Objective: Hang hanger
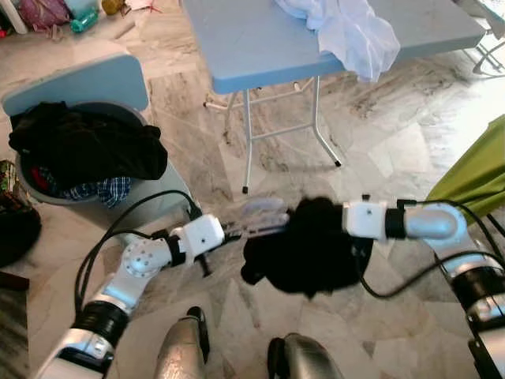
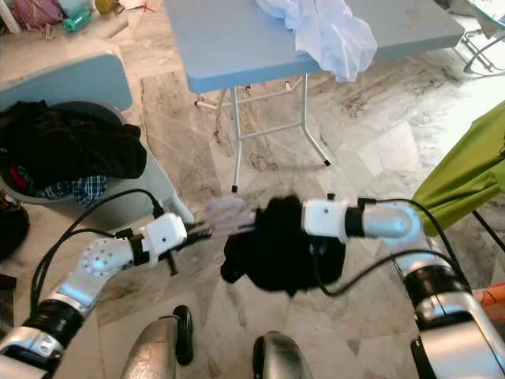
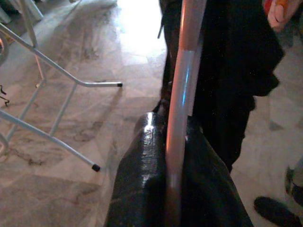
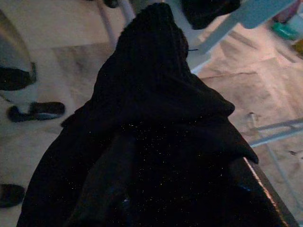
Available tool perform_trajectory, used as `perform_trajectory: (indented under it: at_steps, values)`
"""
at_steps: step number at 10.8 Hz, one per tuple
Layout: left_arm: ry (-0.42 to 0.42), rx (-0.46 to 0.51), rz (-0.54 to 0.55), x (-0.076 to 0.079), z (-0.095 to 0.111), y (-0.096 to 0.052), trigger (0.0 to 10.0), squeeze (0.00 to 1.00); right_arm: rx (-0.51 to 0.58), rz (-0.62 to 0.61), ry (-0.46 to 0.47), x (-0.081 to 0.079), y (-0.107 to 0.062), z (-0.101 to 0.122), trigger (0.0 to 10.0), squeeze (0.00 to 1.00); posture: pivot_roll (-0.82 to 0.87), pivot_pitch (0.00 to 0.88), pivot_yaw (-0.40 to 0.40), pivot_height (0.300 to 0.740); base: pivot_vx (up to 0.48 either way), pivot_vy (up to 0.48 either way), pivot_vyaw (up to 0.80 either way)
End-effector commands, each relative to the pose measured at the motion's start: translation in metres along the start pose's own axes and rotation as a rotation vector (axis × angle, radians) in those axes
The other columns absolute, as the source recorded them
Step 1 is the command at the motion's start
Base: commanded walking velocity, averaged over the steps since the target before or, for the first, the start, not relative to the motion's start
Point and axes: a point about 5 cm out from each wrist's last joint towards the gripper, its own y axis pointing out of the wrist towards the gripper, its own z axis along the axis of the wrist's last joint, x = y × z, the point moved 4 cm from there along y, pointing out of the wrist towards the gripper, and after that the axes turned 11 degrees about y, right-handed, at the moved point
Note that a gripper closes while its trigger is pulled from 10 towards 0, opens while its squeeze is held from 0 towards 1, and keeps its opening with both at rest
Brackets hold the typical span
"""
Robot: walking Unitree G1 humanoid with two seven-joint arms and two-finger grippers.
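Observation:
My left gripper (image 1: 233,230) is shut on a pale, translucent hanger (image 1: 262,214); in the left wrist view its bar (image 3: 182,113) runs up between the two black fingers (image 3: 137,184). The hanger's far end goes into a black garment (image 1: 304,251) hanging in the air above the floor. From the right, my right gripper (image 1: 335,223) is buried in the top of that garment with its fingers apart. In the right wrist view the black garment (image 4: 156,123) drapes over the fingers (image 4: 267,198) and hides most of them.
A light blue folding table (image 1: 260,47) with a white cloth (image 1: 347,31) stands ahead, its metal legs (image 1: 247,142) close beyond the grippers. A grey basket (image 1: 47,193) full of dark clothes is at the left. Green fabric (image 1: 477,170) hangs at the right. Marble floor lies below.

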Motion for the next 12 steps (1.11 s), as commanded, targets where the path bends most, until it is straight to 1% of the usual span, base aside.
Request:
perform_trajectory:
  at_steps: [1,2,4,6,8,9,11,12]
  values:
    - [-0.009,0.045,0.083,-0.011,0.009,-0.001,0.0,0.24,-0.008,-0.038,0.01,0.005,0.0,-0.002,10.0,1.0,-0.01,0.203,-0.056,0.74,0.0,0.0,0.0]
    - [-0.017,0.05,0.084,-0.007,0.01,0.001,0.0,0.0,0.0,-0.058,0.011,0.008,0.0,-0.001,10.0,1.0,-0.01,0.205,-0.054,0.74,0.0,0.0,0.0]
    - [-0.029,0.05,0.083,-0.002,0.009,0.001,0.0,0.0,-0.002,-0.078,0.007,0.009,0.002,-0.002,10.0,1.0,-0.01,0.205,-0.054,0.74,0.0,0.0,0.0]
    - [-0.042,0.052,0.081,-0.001,0.009,0.0,0.0,0.0,-0.005,-0.136,0.005,0.018,0.001,-0.001,10.0,1.0,-0.01,0.21,-0.054,0.74,0.0,0.0,0.0]
    - [-0.041,0.054,0.084,-0.001,0.01,0.0,0.0,0.0,0.0,-0.242,0.006,0.035,-0.002,0.002,10.0,1.0,-0.01,0.208,-0.053,0.74,0.0,0.0,0.0]
    - [-0.042,0.055,0.083,-0.001,0.01,0.0,0.0,0.0,0.001,-0.257,0.013,0.038,-0.003,0.002,10.0,1.0,-0.01,0.209,-0.052,0.74,0.0,0.0,0.0]
    - [-0.039,0.05,0.093,-0.002,0.009,0.0,0.0,0.0,0.028,-0.336,0.029,0.051,-0.008,0.006,10.0,1.0,-0.01,0.209,-0.052,0.74,0.0,0.0,0.0]
    - [-0.04,0.045,0.098,-0.003,0.008,0.0,0.0,0.0,0.038,-0.361,0.035,0.052,-0.009,0.006,10.0,1.0,-0.01,0.209,-0.052,0.74,0.0,0.0,0.0]
